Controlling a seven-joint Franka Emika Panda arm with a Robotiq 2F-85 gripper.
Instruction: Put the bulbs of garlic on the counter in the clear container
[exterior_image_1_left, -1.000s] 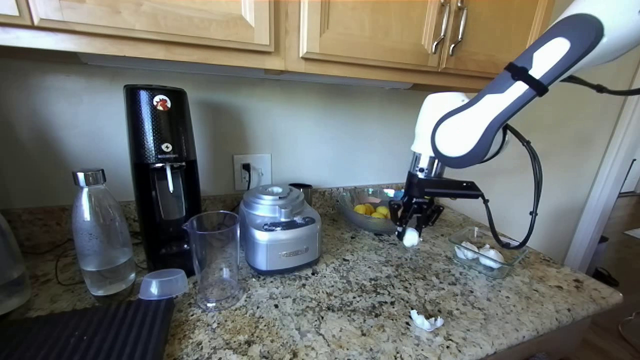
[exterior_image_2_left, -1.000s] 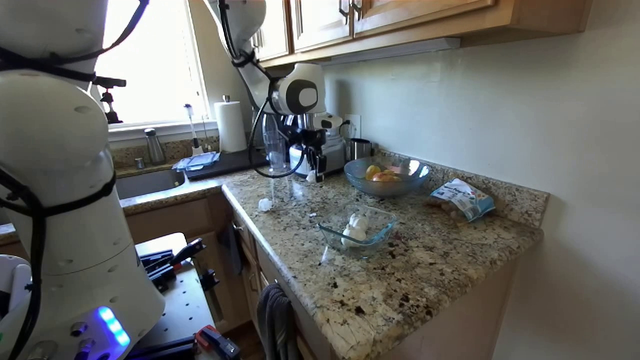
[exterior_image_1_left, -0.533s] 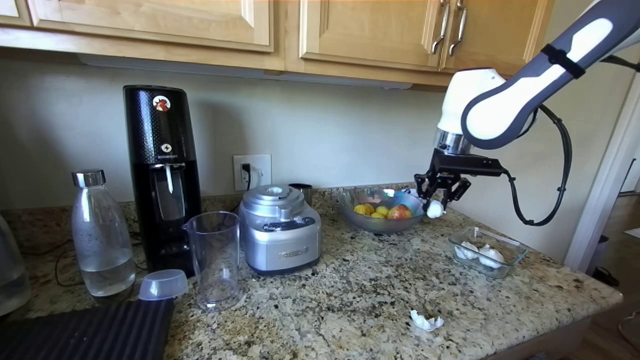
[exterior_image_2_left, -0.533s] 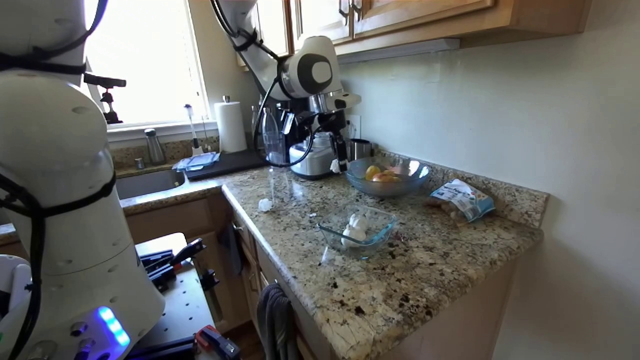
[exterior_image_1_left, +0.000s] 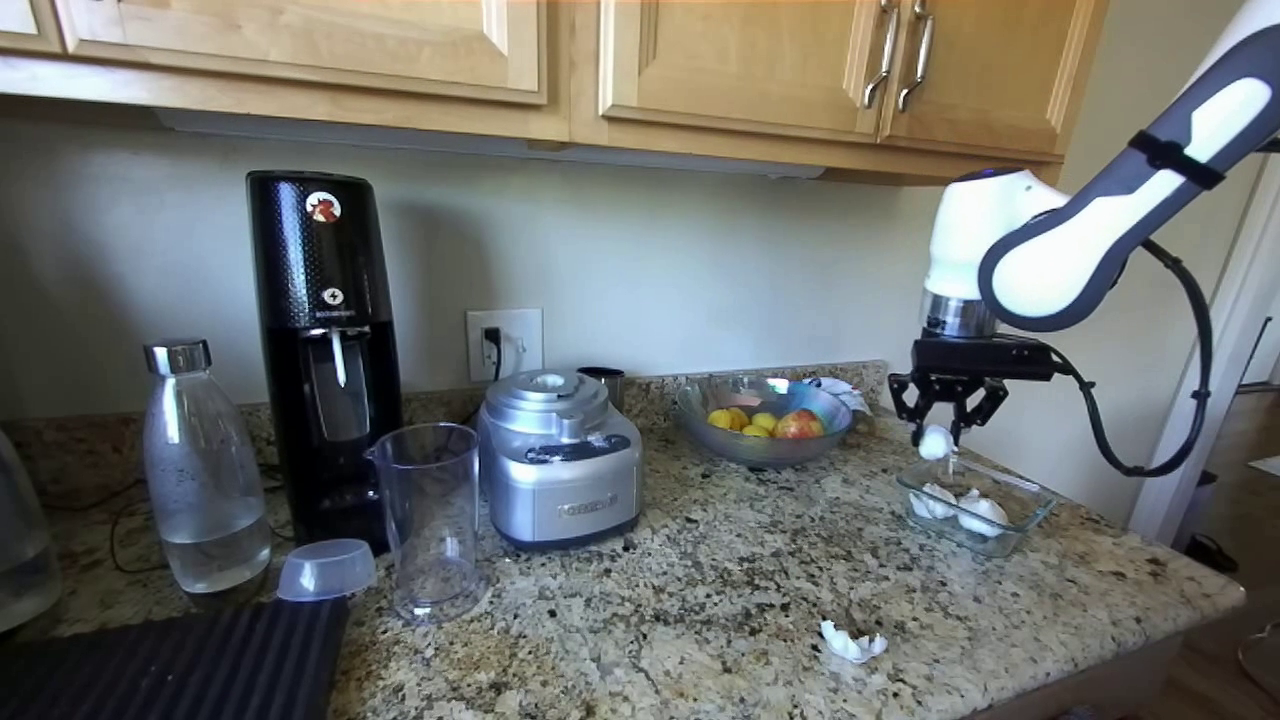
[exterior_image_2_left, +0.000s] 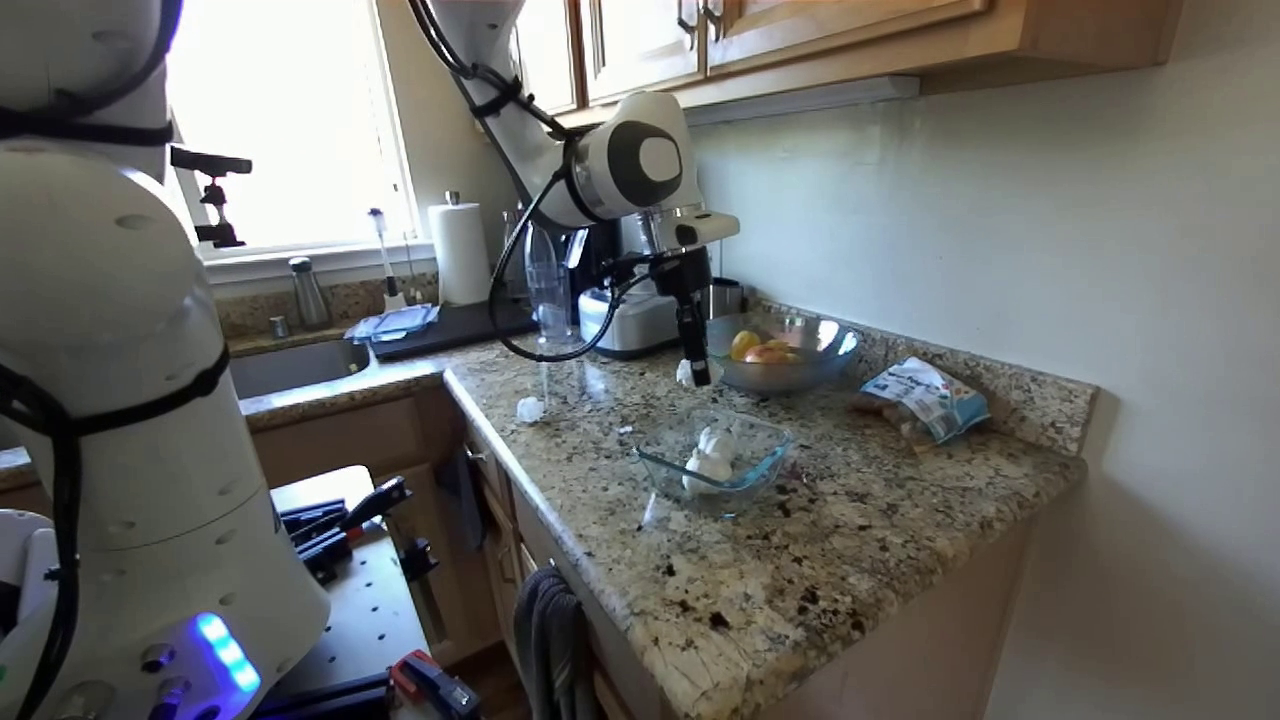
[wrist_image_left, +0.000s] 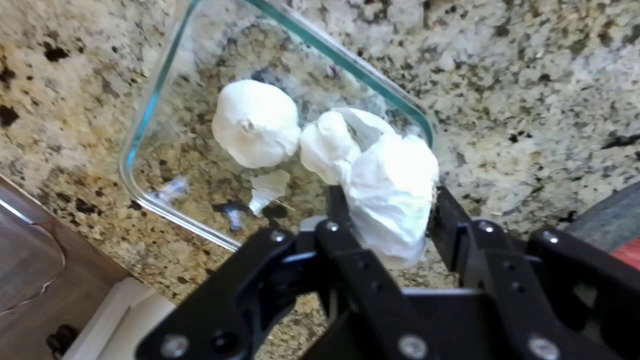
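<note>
Over to the speckled granite counter (exterior_image_1_left: 700, 610), carrying clear container (wrist_image_left: 175, 135), glass bowl (exterior_image_1_left: 770, 455), silver appliance (exterior_image_1_left: 565, 485), black machine (exterior_image_1_left: 320, 260), tall cup (exterior_image_1_left: 435, 520), bottle (exterior_image_1_left: 205, 480) and white papery scrap (exterior_image_1_left: 853, 644)!

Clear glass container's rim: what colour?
Teal, with bright blue and clear stretches; the container's rim shows best in the wrist view.

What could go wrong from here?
The held bulb hangs higher than the clear container, at one corner in the wrist view; if the gripper opens now, it might clip the edge and roll onto the counter.
It could also land on the garlic inside and bounce out.
The white scrap on the counter, likely skin, might be mistaken for a bulb.
</note>
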